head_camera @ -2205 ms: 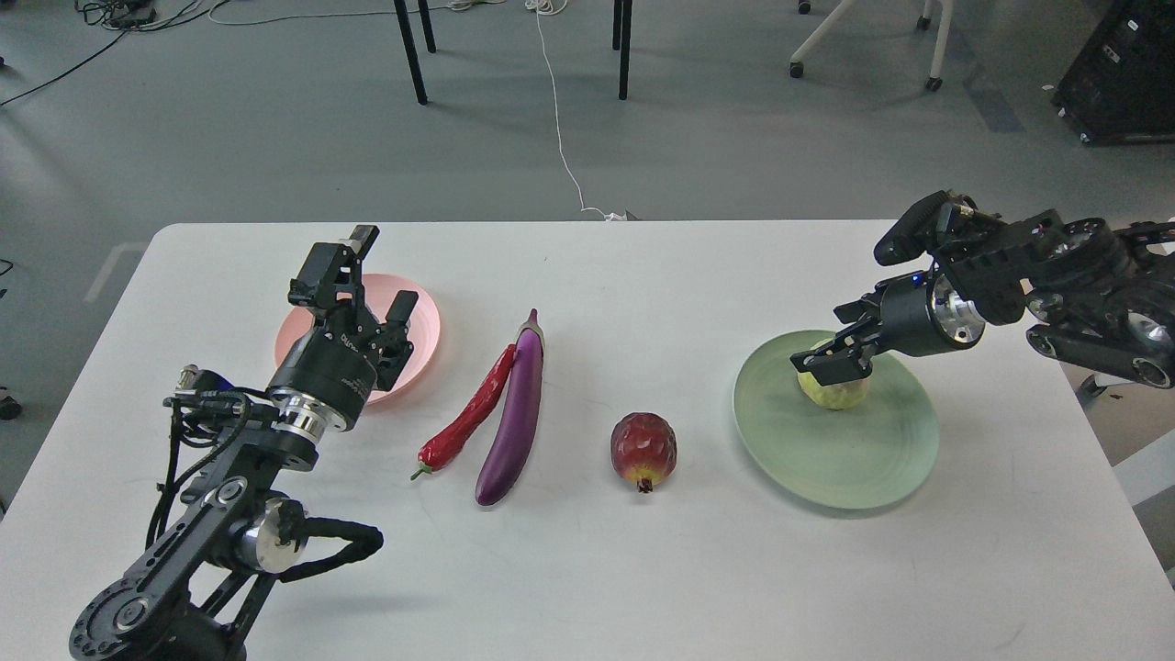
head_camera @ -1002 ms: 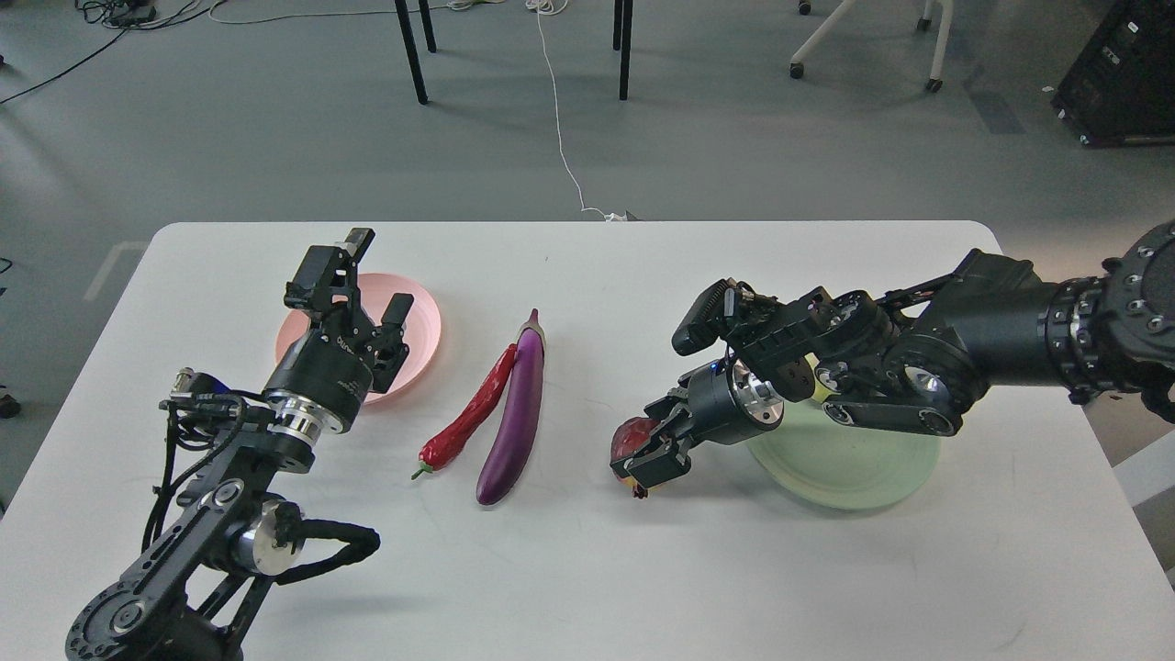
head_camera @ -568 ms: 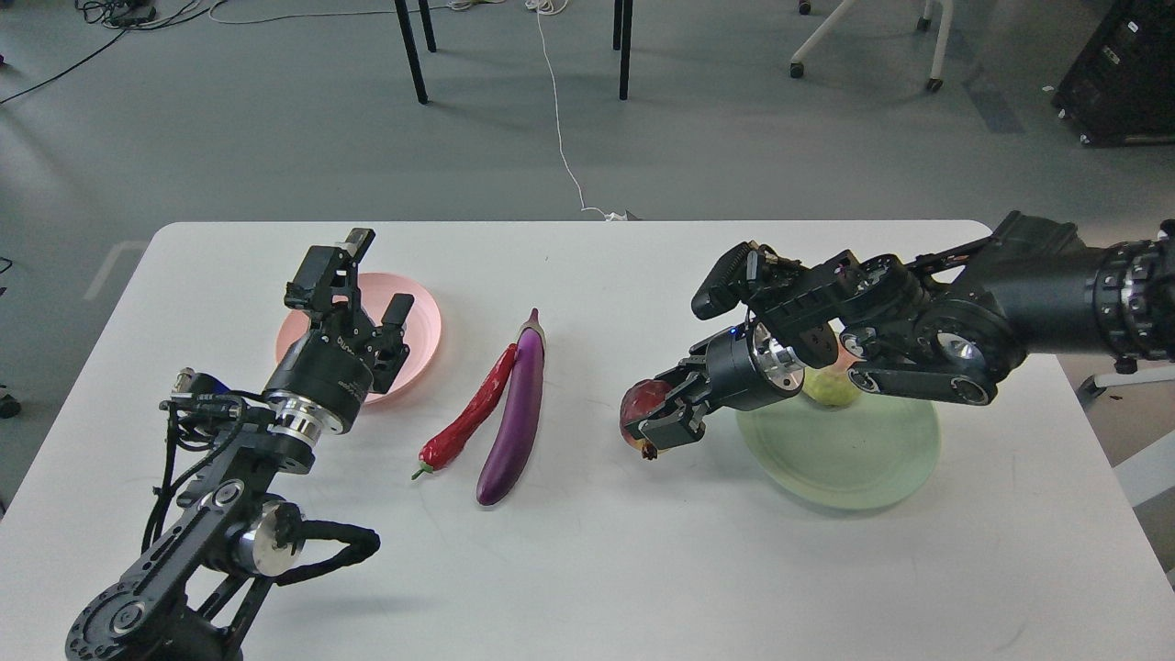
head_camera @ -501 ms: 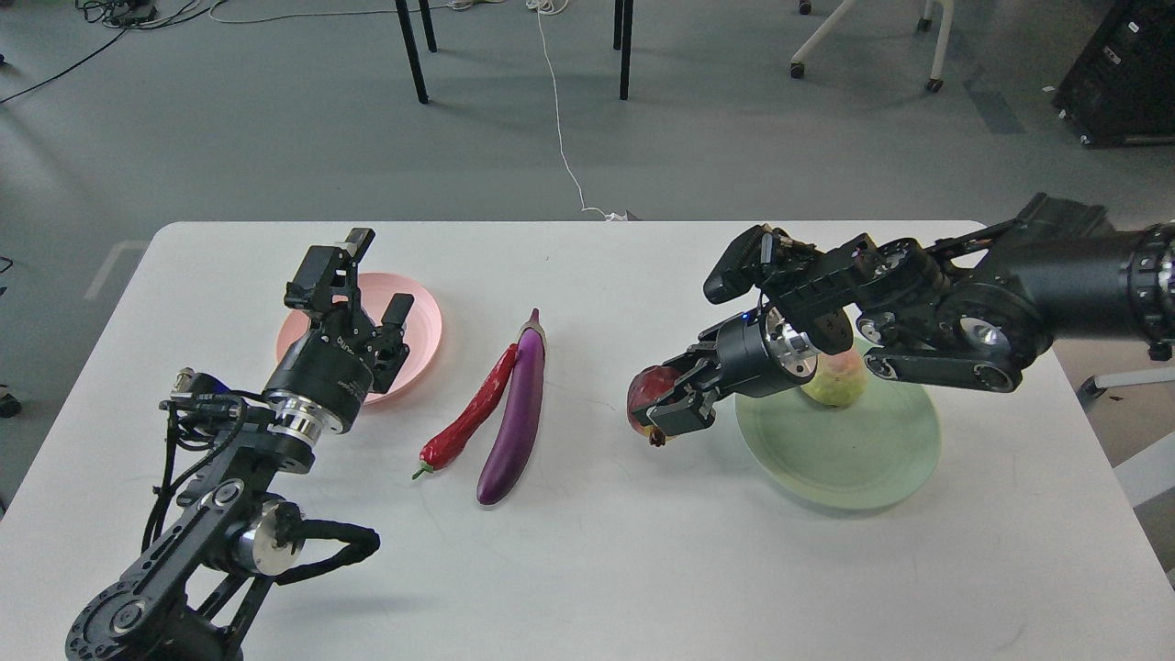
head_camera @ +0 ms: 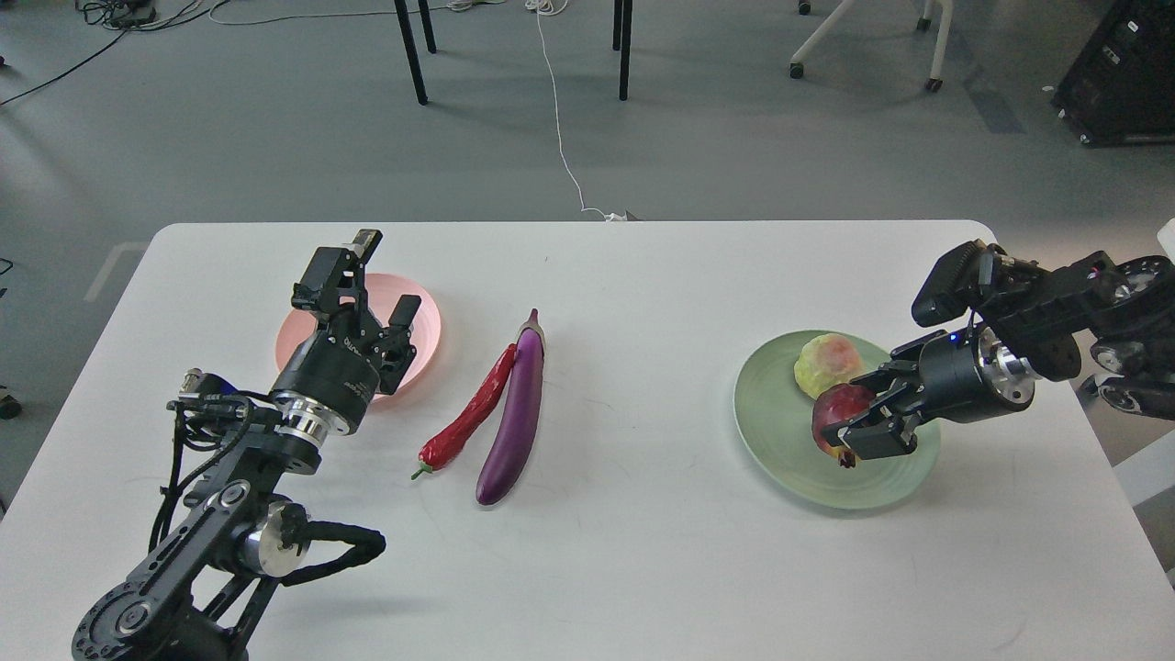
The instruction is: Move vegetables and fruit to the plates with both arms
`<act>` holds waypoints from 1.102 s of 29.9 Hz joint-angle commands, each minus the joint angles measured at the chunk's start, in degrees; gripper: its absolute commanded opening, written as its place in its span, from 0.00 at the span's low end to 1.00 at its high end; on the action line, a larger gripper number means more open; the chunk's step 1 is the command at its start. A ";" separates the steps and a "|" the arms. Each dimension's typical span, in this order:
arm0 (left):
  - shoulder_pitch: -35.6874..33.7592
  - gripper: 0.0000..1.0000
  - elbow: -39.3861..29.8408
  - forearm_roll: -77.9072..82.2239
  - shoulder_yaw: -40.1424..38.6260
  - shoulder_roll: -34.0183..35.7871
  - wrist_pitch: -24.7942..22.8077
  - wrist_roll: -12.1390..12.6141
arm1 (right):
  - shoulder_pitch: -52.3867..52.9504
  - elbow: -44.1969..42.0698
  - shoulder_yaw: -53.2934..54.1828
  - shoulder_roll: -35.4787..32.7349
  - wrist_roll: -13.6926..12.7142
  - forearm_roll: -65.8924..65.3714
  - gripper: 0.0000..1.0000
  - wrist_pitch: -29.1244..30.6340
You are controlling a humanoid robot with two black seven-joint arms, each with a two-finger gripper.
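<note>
My right gripper (head_camera: 861, 415) is shut on the dark red pomegranate (head_camera: 833, 410) and holds it over the pale green plate (head_camera: 785, 450). The bumpy yellow-green fruit (head_camera: 825, 364) with a pink blush lies on the plate's far part, just behind the pomegranate. The purple eggplant (head_camera: 516, 409) and the red chili pepper (head_camera: 469, 412) lie side by side, touching, at the table's middle. My left gripper (head_camera: 364, 286) is open and empty, raised over the pale pink plate (head_camera: 428, 329).
The white table (head_camera: 643, 569) ends close to the green plate's right. Beyond its far edge are black chair legs (head_camera: 410, 50), a white cable (head_camera: 560, 138) and a dark box (head_camera: 1120, 73) on the grey floor.
My right gripper took hold of the pomegranate on the table, lifted it and carried it right, over the green plate. My left gripper barely moved.
</note>
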 commanded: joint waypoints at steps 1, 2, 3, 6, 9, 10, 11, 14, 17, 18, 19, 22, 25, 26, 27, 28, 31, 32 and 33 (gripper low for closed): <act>0.04 0.98 -0.38 0.00 0.06 0.07 0.01 0.00 | -1.39 -0.33 0.79 -0.26 0.00 0.14 0.91 -0.56; 0.04 0.98 -0.38 0.00 0.06 0.16 0.01 0.00 | -1.57 -0.33 1.23 -0.26 0.00 0.14 0.94 -0.57; 0.04 0.98 -0.38 0.00 0.06 0.16 0.01 0.00 | -1.74 -0.33 1.59 -0.43 0.00 0.14 0.95 -0.57; 0.04 0.98 -0.38 0.00 0.06 0.24 0.01 0.00 | -1.75 -0.15 3.17 -1.22 0.00 0.23 0.97 -0.57; 0.12 0.98 -0.38 0.00 0.15 0.60 0.01 0.00 | -1.75 0.20 6.41 -3.41 0.00 1.01 0.98 -0.57; 0.12 0.98 -0.38 0.08 0.15 0.60 0.01 0.00 | -1.75 0.46 7.73 -4.38 0.00 1.63 0.98 -0.48; 0.12 0.98 -0.38 0.00 0.15 0.86 0.01 0.00 | -1.83 0.55 9.40 -5.26 0.00 2.42 0.98 -0.56; 0.12 0.98 -0.38 0.00 -0.11 1.74 0.01 -0.18 | -4.28 0.47 16.68 -7.98 0.00 9.33 0.98 -0.92; -0.05 0.98 -0.38 0.08 -0.29 2.26 0.01 -0.35 | -11.39 -0.06 26.96 -8.61 0.00 25.48 0.98 -0.92; -0.14 0.98 -0.38 0.00 -0.38 2.70 0.01 -0.35 | -14.89 -0.15 30.91 -8.43 0.00 32.41 0.98 -0.92; -0.23 0.98 -0.38 0.08 -0.38 2.88 0.01 -0.35 | -17.97 -0.32 34.43 -8.35 0.00 37.88 0.98 -0.92; -0.58 0.98 -0.38 0.08 -0.47 3.32 0.01 -2.01 | -28.08 -1.90 45.67 -7.21 0.00 55.54 0.98 -0.83; -1.54 0.98 -0.38 0.26 0.06 4.11 -0.08 -3.78 | -37.14 -4.80 55.78 -4.75 0.00 70.40 0.98 -0.04; -2.24 0.98 -0.38 0.52 0.41 4.46 0.00 -4.22 | -39.52 -5.85 58.43 -3.96 0.00 74.71 0.98 0.05; -3.12 0.98 -0.47 1.39 0.67 4.90 0.01 -4.83 | -42.15 -6.91 61.33 -3.34 0.00 79.54 0.98 0.40; -3.82 0.98 -0.56 2.79 1.02 5.08 -0.08 -5.18 | -44.26 -7.79 63.79 -2.90 0.00 83.94 0.99 1.53; -6.63 0.98 -1.26 11.12 4.00 7.00 -0.52 -5.36 | -49.72 -13.22 69.25 -2.63 0.00 92.67 0.99 11.35; -8.03 0.98 -1.26 14.38 5.84 8.32 -0.96 -5.19 | -50.87 -14.90 70.14 -2.63 0.00 93.38 0.99 14.35; -9.62 0.98 -1.35 17.63 8.30 10.07 -1.92 -5.10 | -51.75 -16.39 70.67 -2.63 0.00 93.56 0.99 16.81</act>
